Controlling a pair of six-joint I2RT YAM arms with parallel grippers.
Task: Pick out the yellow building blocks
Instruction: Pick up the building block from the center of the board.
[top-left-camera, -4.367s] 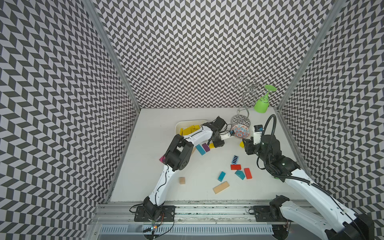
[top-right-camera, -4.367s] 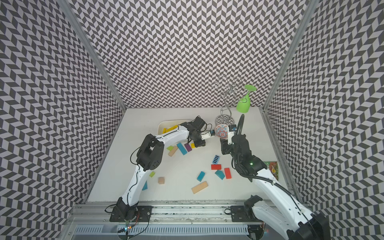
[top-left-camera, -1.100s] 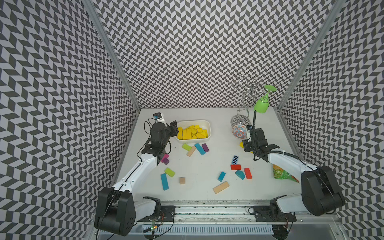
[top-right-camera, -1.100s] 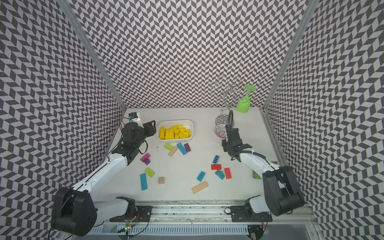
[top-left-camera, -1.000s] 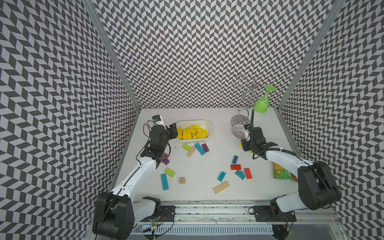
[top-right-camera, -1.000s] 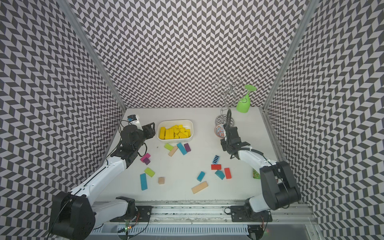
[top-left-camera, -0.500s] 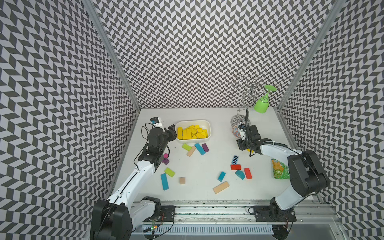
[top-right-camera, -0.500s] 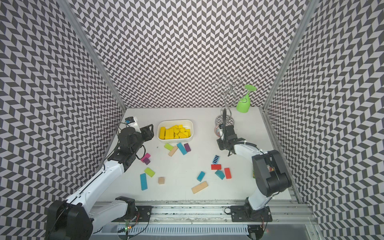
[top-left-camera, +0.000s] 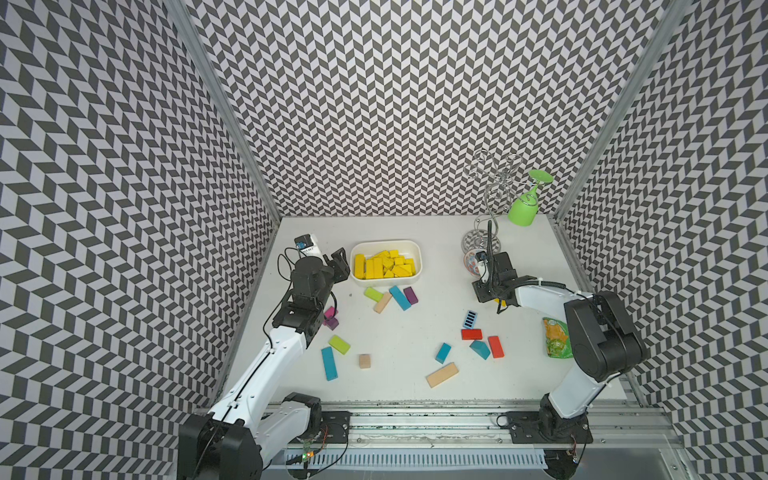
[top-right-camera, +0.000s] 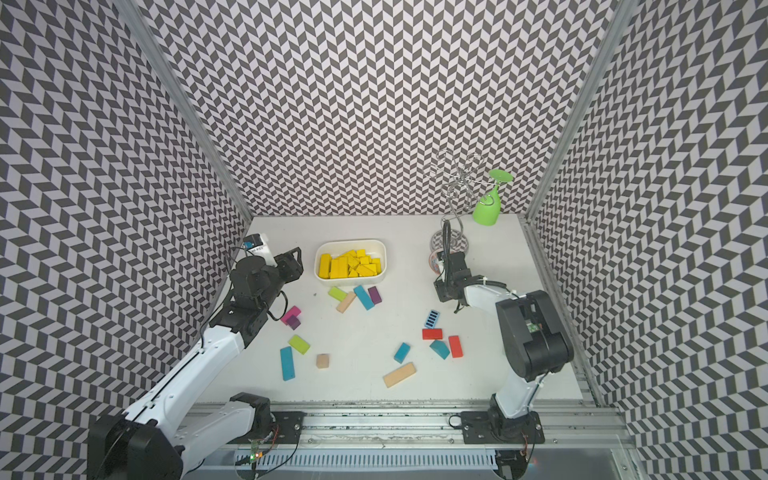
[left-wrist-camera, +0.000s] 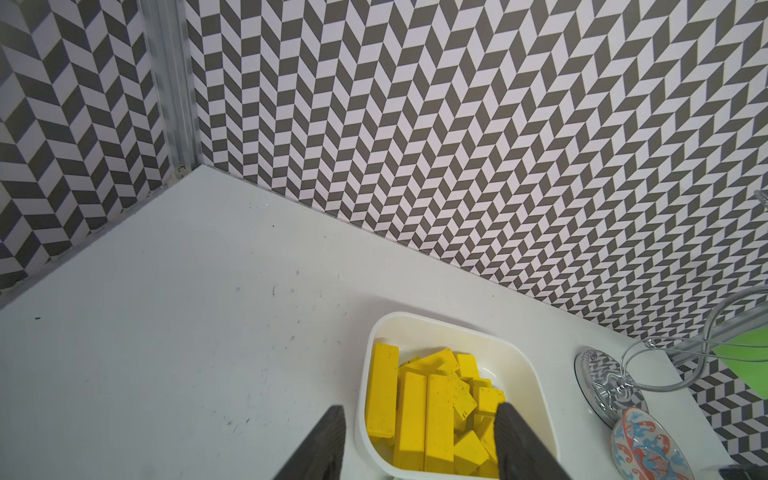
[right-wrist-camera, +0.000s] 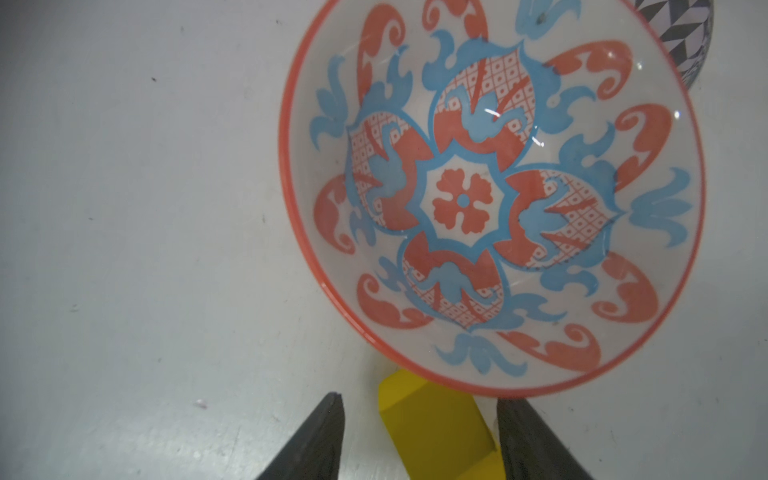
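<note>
**Left arm back beside the tray, right pincer down at the bowl**

Stretched across the white tray (top-left-camera: 386, 242) toward the bowl a few seconds ago, the left arm has drawn back. Its left pincer (top-left-camera: 338, 261) now hangs just left of the tray, pointing toward it. Over the same time the right arm has swung its elbow inward. It has brought the right pincer (right-wrist-camera: 419, 399) down close to the surface (top-left-camera: 407, 328), at the rim of the patterned bowl (right-wrist-camera: 490, 124).

The left pincer's jaws stand partly open with nothing between them, and the left wrist view looks past them into the tray. The right pincer's jaws are about as far apart and straddle a single yellow block (right-wrist-camera: 436, 424). That block lies on the surface, tucked partly under the bowl's rim. A clear gap shows between it and one jaw. The other jaw is right at the block's edge, and I cannot tell whether it touches. The block is not clamped.

The rest of the yellow building blocks (top-left-camera: 384, 266) are heaped in the tray in both top views. Long bars lie side by side along one end, with shorter bricks and wedges piled against them.

Loose blocks of other colours (top-left-camera: 400, 297) are scattered over the surface: lime-green, teal, purple, magenta, red and pale wood. A wire glass rack (top-left-camera: 494, 187) stands behind the bowl with a green glass (top-left-camera: 524, 210) hanging upside down from it. A green snack packet (top-left-camera: 557, 343) lies beside the right arm.
</note>
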